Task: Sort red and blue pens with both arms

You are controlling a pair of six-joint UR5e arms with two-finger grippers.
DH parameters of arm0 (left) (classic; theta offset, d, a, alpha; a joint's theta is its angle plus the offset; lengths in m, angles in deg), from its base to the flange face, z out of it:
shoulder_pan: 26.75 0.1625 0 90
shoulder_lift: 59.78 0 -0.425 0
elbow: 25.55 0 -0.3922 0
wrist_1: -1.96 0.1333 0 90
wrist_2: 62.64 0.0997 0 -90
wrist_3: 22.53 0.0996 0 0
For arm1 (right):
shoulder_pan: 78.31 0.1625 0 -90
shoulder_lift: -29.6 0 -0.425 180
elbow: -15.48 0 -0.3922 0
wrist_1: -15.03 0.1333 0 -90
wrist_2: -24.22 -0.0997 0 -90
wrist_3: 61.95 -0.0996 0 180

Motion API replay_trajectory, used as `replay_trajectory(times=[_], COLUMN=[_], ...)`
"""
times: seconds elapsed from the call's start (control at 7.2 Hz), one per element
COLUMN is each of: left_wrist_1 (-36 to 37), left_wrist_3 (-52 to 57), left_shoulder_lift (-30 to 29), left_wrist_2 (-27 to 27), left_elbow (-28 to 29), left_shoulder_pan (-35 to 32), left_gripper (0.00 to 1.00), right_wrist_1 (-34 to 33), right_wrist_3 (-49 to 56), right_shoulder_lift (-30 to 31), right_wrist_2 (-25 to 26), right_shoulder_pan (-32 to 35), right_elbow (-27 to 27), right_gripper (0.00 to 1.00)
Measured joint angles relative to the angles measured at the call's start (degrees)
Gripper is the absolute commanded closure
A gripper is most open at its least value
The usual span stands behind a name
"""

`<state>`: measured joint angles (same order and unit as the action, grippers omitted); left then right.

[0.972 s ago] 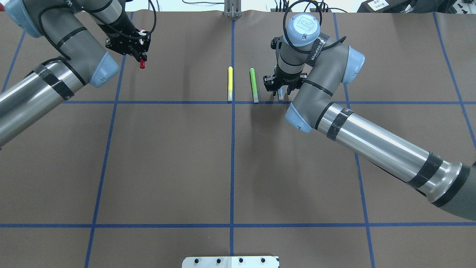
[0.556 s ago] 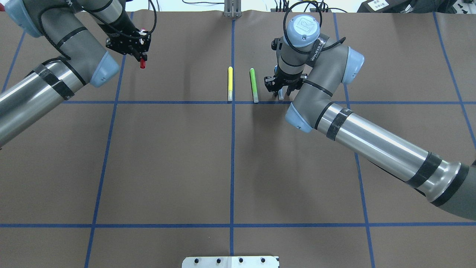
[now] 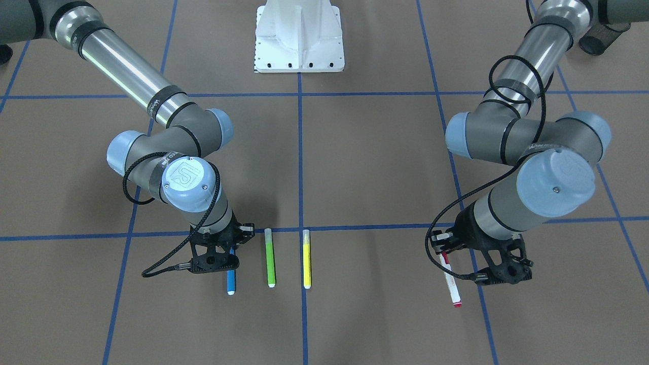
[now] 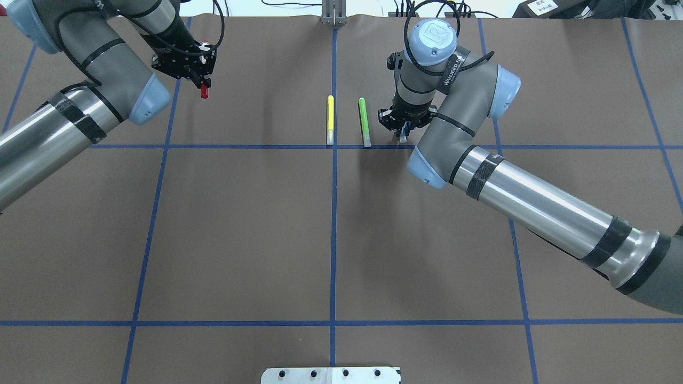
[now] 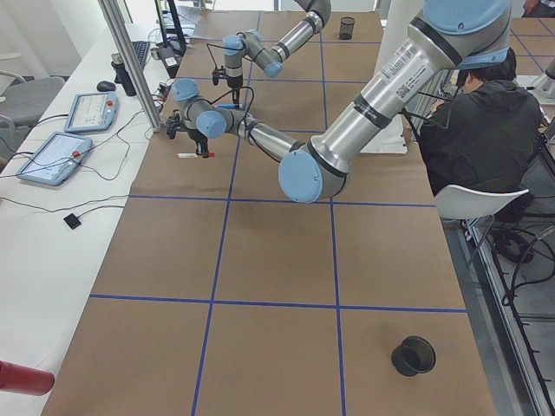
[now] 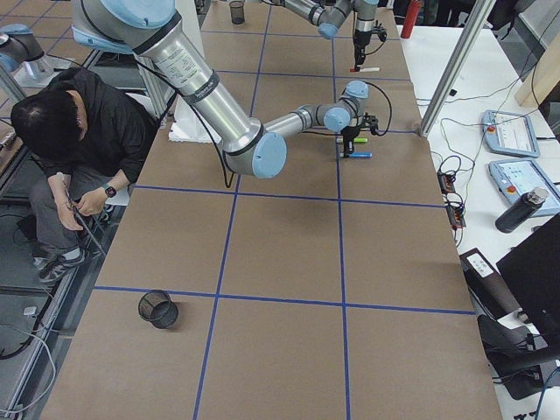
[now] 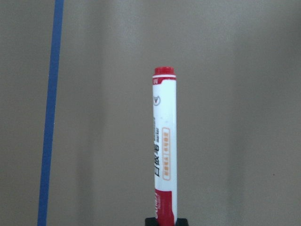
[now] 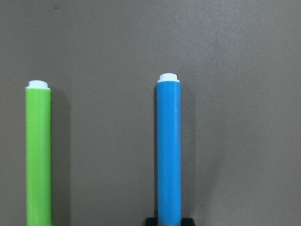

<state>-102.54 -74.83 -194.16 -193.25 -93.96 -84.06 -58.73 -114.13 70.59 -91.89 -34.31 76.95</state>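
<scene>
The red pen (image 7: pixel 164 150), white-barrelled with a red cap, sticks out of my left gripper (image 4: pixel 203 81), which is shut on it at the far left of the mat. It hangs slanted above the mat (image 3: pixel 450 281). The blue pen (image 8: pixel 169 150) lies flat right of the green marker. My right gripper (image 4: pixel 404 126) stands over it with its fingers shut on the barrel, and the pen's white tip (image 3: pixel 231 292) pokes out beyond the gripper (image 3: pixel 224 255). Only the pen's clear cap end (image 4: pixel 403 138) shows from overhead.
A green marker (image 4: pixel 364 121) and a yellow marker (image 4: pixel 330 119) lie parallel near the centre line, the green one close beside the blue pen. Black mesh cups stand at the table's ends (image 5: pixel 413 355) (image 6: pixel 158 308). A person (image 6: pixel 79 131) sits by the table's side.
The right gripper's fingers have drawn in onto the blue pen and its wrist has shifted slightly. The left arm with the red pen has stayed put.
</scene>
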Motion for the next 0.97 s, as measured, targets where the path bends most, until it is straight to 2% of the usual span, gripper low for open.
replay_trajectory(times=[0.28,0.56,0.69,0.97], left_wrist_1=[0.0,0.1,0.4,3.3], left_wrist_3=[0.0,0.0,0.2,6.1], left_shoulder_lift=[0.4,4.1,6.9,11.4], left_wrist_2=[0.0,0.0,0.0,0.0], left_elbow=[-0.5,-4.8,-8.0,-13.1], left_shoulder_pan=[-0.1,-0.3,-1.1,-4.3], left_gripper=[1.0,1.0,1.0,1.0], right_wrist_1=[-0.6,-6.8,-10.6,-13.8], right_wrist_3=[0.0,0.3,1.6,9.2], right_shoulder_lift=[-1.5,-1.2,1.2,9.5], right_wrist_2=[-0.8,-2.7,-3.1,-3.1], right_shoulder_pan=[1.9,3.9,4.7,7.1], right_elbow=[0.6,4.7,8.8,15.8], right_gripper=[1.0,1.0,1.0,1.0])
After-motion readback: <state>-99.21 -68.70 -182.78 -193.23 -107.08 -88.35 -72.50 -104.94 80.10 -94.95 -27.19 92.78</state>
